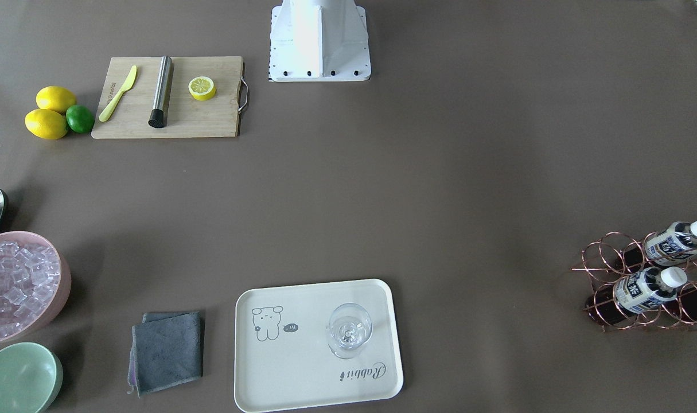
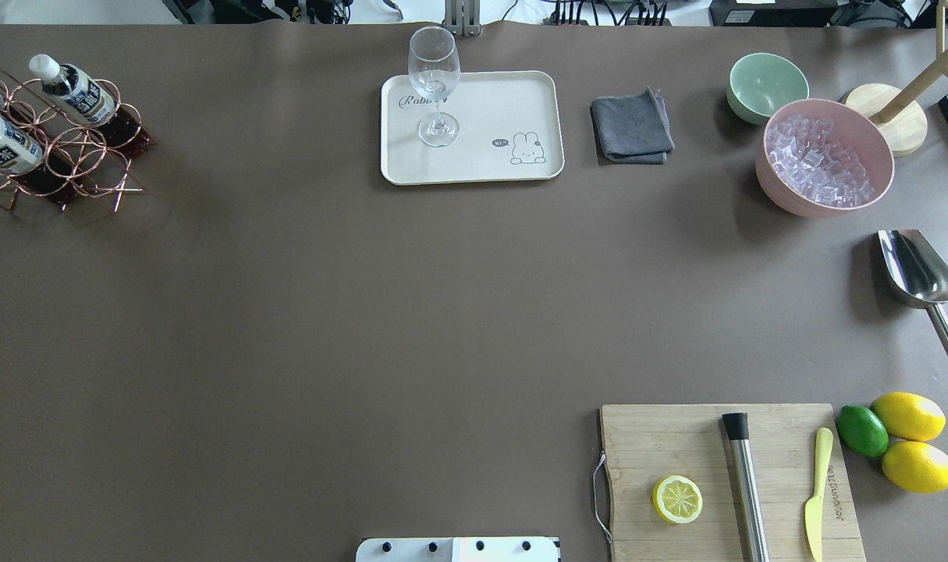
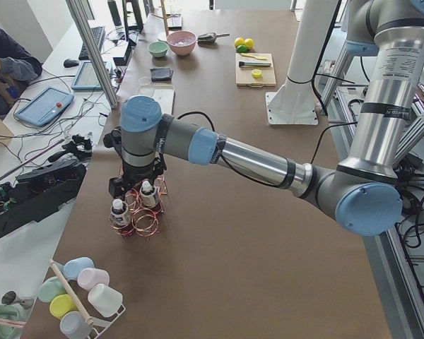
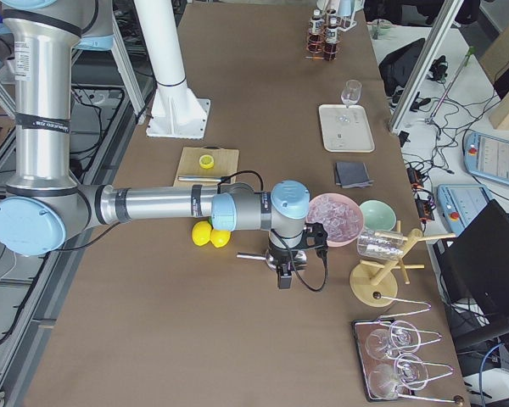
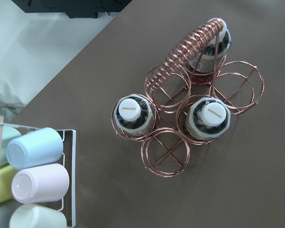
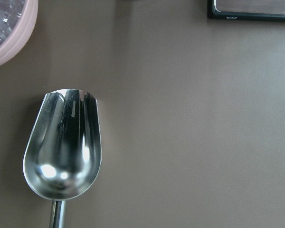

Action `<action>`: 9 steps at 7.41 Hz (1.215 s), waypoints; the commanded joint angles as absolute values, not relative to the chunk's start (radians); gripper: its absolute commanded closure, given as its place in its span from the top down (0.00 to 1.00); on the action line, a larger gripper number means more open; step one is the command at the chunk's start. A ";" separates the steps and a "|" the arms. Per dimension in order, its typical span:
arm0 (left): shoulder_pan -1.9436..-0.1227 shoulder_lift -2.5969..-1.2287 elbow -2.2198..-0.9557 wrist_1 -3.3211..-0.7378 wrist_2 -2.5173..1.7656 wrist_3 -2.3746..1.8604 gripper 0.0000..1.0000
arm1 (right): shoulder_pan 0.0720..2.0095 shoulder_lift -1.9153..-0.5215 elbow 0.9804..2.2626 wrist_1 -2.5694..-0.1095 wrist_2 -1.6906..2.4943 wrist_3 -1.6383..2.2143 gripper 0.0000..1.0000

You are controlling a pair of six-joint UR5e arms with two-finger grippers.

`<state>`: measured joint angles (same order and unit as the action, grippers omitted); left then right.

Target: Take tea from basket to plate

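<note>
The basket (image 5: pixel 187 51) stands at the table's end on my left, with three tea bottles in its cells; two white caps (image 5: pixel 131 109) (image 5: pixel 213 114) face the left wrist camera and the third sits under the coil handle. The basket also shows in the overhead view (image 2: pixel 91 152) and the front view (image 1: pixel 603 258). My left gripper (image 3: pixel 136 187) hangs right above it, open. The plate (image 2: pixel 481 109) (image 1: pixel 302 373) lies at the far middle and holds a clear glass (image 2: pixel 434 86). My right gripper (image 4: pixel 284 275) hovers over a steel scoop (image 6: pixel 64 152); it is open.
A pink bowl of ice (image 2: pixel 825 164), a mint bowl (image 2: pixel 766 82) and a grey cloth (image 2: pixel 631 129) lie right of the plate. A cutting board (image 2: pixel 676 437) with a lemon half, muddler and knife, plus lemons and a lime (image 2: pixel 862 431), are near right. Pastel cups (image 5: pixel 35 147) sit beside the basket.
</note>
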<state>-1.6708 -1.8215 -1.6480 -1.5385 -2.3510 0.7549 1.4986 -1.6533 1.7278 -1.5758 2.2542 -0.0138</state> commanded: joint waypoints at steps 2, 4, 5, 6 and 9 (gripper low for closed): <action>-1.664 -1.999 -1.428 -1.537 -2.355 1.092 0.98 | 1.499 -1.654 1.727 -1.577 2.255 -0.014 1.00; -1.638 -2.067 -1.347 -1.545 -2.355 1.219 0.98 | 1.499 -1.654 1.727 -1.575 2.255 -0.014 1.00; -1.619 -2.083 -1.338 -1.546 -2.356 1.241 0.98 | 1.499 -1.654 1.727 -1.575 2.255 -0.014 1.00; -1.600 -2.073 -1.342 -1.546 -2.379 1.236 0.98 | 1.499 -1.654 1.727 -1.575 2.255 -0.014 1.00; -1.537 -2.068 -1.344 -1.537 -2.456 1.206 0.98 | 1.499 -1.654 1.727 -1.575 2.255 -0.014 1.00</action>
<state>-1.5817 -2.0688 -1.3385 -1.5384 -2.4332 1.2293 1.4987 -1.6536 1.7273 -1.5760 2.2549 -0.0138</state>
